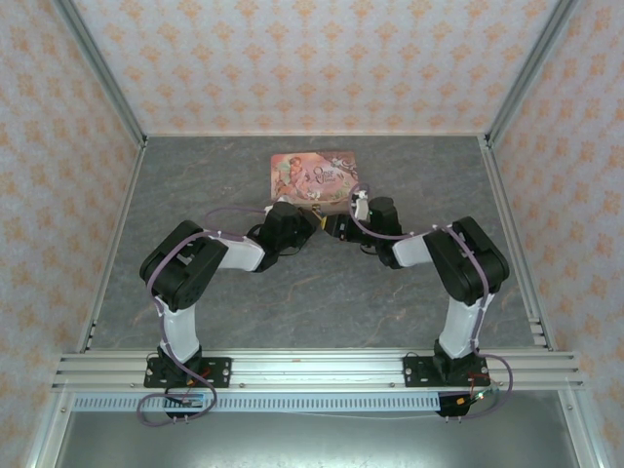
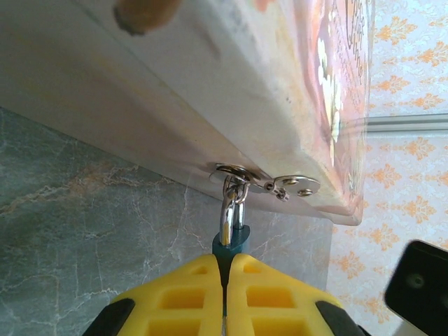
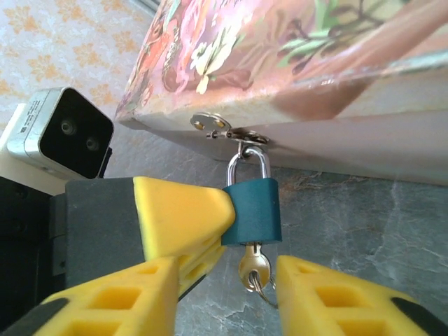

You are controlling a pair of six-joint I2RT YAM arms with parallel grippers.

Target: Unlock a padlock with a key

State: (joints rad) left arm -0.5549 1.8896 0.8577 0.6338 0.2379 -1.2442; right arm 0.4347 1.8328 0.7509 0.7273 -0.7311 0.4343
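Your left gripper (image 2: 225,264) has its yellow fingers (image 2: 185,297) pressed tight on the padlock (image 3: 255,210), clamping the little teal body from the side. That reads as a brace, so the lock can't swing when the key turns. The padlock hangs by its shackle (image 3: 246,164) from the silver hasp (image 3: 225,130) on the near side of the pink tin (image 1: 314,174), and the shackle looks shut, so nothing is unlocked yet. The key (image 3: 253,269) sits in the keyhole underneath. Your right gripper (image 3: 225,283) is below it with its fingers spread, one on either side of the key head and apparently not touching it. I'd say it's lined up to close and twist. From above, both wrists meet nose to nose at the tin's near edge. The table (image 1: 322,302) is grey and marbled with a matte finish. The walls (image 1: 292,68) wear pale paper with orange motifs, and an aluminium rail (image 1: 322,369) along the front carries both bases.
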